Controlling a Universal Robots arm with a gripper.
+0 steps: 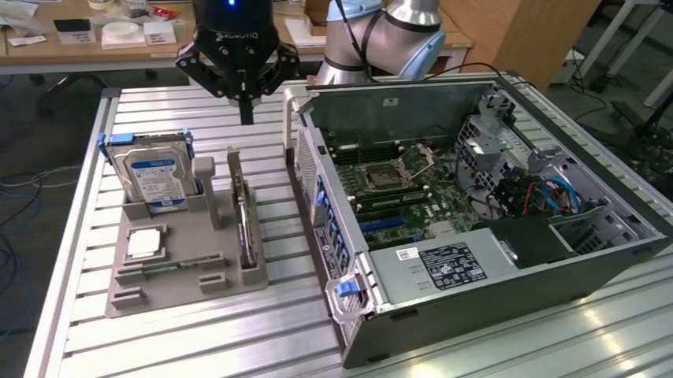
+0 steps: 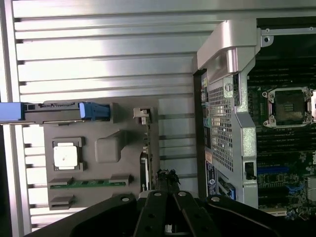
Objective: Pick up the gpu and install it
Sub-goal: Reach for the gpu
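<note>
The gripper [image 1: 247, 116], marked ROBOTIQ on its black body, hangs with fingers pressed together on nothing, above the far end of the grey tray [image 1: 184, 295] as the exterior view shows it. The gpu [image 1: 245, 228] stands on its long edge in the tray's slot nearest the open computer case [image 1: 505, 291], top edge free, with a strip of bare ribbed surface [image 1: 210, 346] between tray and case. The upright hard drive [image 1: 158, 179] carries a blue-and-white label, its print too small to read.
</note>
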